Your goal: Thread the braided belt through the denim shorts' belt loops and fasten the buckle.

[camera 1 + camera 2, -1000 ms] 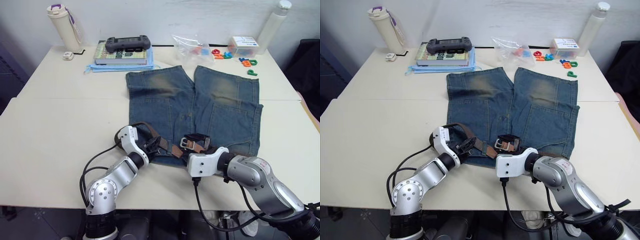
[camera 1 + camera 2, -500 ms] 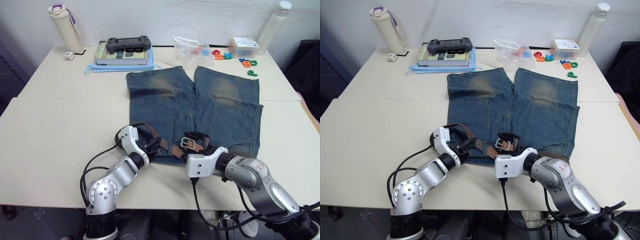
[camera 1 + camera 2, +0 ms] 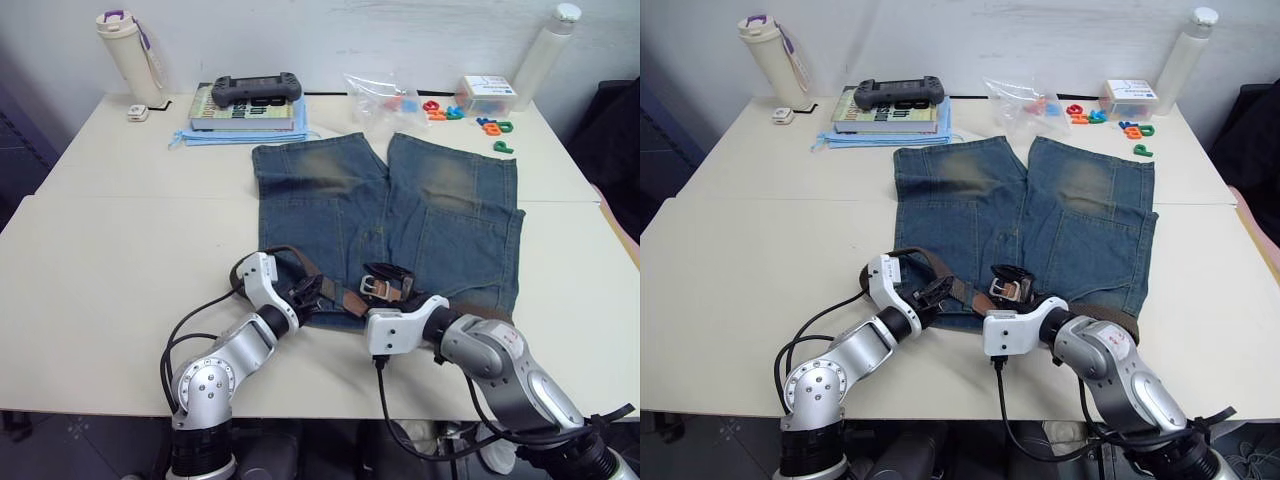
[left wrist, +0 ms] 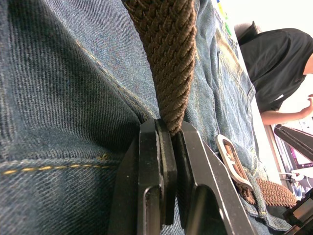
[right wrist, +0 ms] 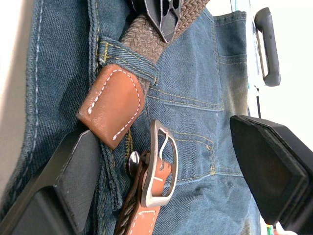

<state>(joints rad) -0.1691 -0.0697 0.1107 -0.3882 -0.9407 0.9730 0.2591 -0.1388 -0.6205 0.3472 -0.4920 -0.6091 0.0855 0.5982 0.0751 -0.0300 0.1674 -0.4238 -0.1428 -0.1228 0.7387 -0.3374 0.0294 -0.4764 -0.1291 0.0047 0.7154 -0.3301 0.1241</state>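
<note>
Left tool (image 4: 166,147) clamped on belt (image 4: 168,58) at shorts' (image 3: 400,220) waistband; right tool (image 5: 161,152) wide open, empty, around tan tip (image 5: 115,110) and buckle (image 5: 159,164). Soft, floppy braid; best gripped by stiffer tip.

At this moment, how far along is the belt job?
Done: the belt runs through a loop by the fly, its tan tip out past it. In hand: the left gripper pinches the belt, and the right gripper is open around tip and buckle. Left: tip into buckle, then fastening.
</note>
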